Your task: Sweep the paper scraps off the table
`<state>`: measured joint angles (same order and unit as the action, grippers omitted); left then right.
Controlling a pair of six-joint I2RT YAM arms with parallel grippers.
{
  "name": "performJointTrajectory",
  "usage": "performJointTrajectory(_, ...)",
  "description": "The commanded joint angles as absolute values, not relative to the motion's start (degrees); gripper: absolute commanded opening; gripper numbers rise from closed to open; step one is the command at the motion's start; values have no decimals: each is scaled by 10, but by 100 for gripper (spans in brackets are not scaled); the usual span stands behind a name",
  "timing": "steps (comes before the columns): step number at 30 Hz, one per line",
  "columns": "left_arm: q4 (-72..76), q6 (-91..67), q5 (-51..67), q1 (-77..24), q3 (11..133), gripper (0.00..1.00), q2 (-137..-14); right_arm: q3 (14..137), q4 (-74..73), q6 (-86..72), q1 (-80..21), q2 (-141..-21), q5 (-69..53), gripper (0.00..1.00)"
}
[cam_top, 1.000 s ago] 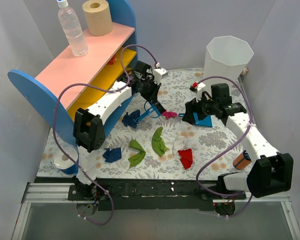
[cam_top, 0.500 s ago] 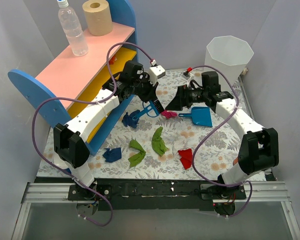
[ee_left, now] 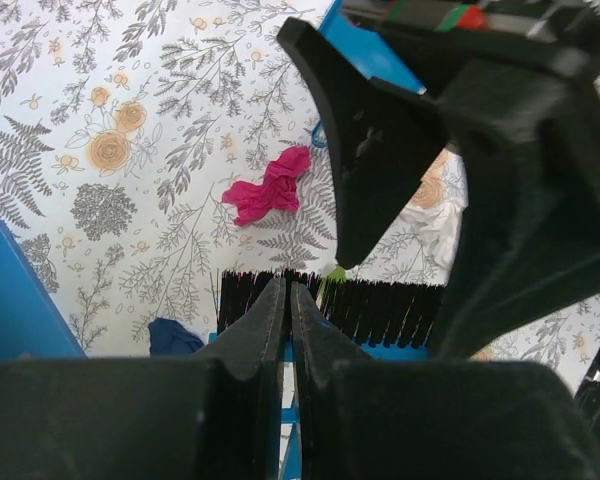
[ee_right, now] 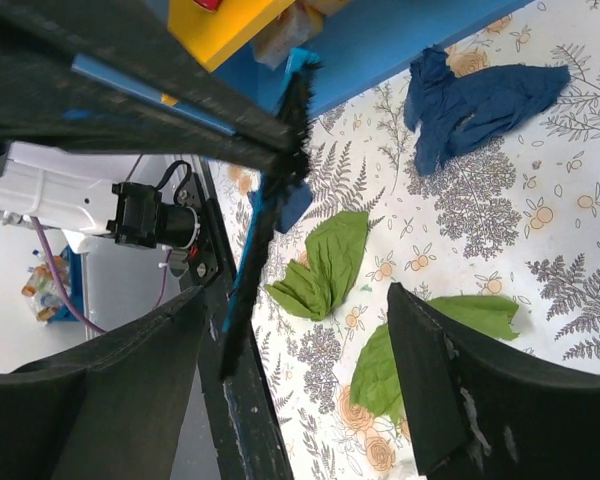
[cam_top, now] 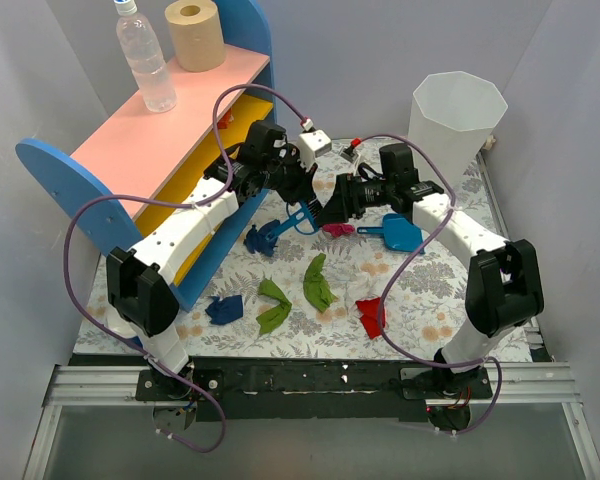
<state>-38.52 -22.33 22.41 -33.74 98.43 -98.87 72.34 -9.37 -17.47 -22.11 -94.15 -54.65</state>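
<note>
My left gripper (cam_top: 308, 204) is shut on the small blue hand brush (cam_top: 298, 217); its black bristles (ee_left: 330, 308) hang just past the closed fingertips (ee_left: 287, 290). My right gripper (cam_top: 330, 207) is open right beside the brush head, which shows between its fingers (ee_right: 300, 390). Paper scraps lie on the floral table (cam_top: 430, 285): magenta (cam_top: 337, 229) (ee_left: 270, 190), navy (cam_top: 263, 238) (ee_right: 480, 100), another navy (cam_top: 223, 308), two green (cam_top: 273, 305) (cam_top: 317, 282) and red (cam_top: 371, 315). The blue dustpan (cam_top: 398, 232) lies flat, free of both grippers.
A white bin (cam_top: 455, 112) stands at the back right. The pink-and-yellow shelf (cam_top: 170, 125) with blue ends fills the left, carrying a bottle (cam_top: 146, 60) and a paper roll (cam_top: 195, 34). A blue-and-white cup (cam_top: 130, 322) sits at the front left.
My right gripper moved away from the dustpan and swung left to the brush head. The left arm rose, still holding the brush. The dustpan stayed on the table.
</note>
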Motion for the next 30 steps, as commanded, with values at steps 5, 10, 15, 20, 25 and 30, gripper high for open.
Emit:
performJointTrajectory(5,-389,-236,261,-341,1005,0,-945,759,-59,-170,-232,-953,-527,49)
performJointTrajectory(10,-392,-271,262,-340,1019,55,-951,744,-87,-144,-221,-926,-491,1)
performJointTrajectory(15,-387,-325,256,-338,1024,82,-934,706,-77,-141,-138,-882,-572,1)
performJointTrajectory(20,-376,-339,296,-337,958,84,-905,688,-58,-155,-85,-842,-712,1)
performJointTrajectory(25,-364,-351,402,-337,928,82,-918,661,-52,-168,-83,-796,-743,1)
performJointTrajectory(30,-357,-327,445,-337,942,69,-962,635,-41,-173,-83,-781,-755,1)
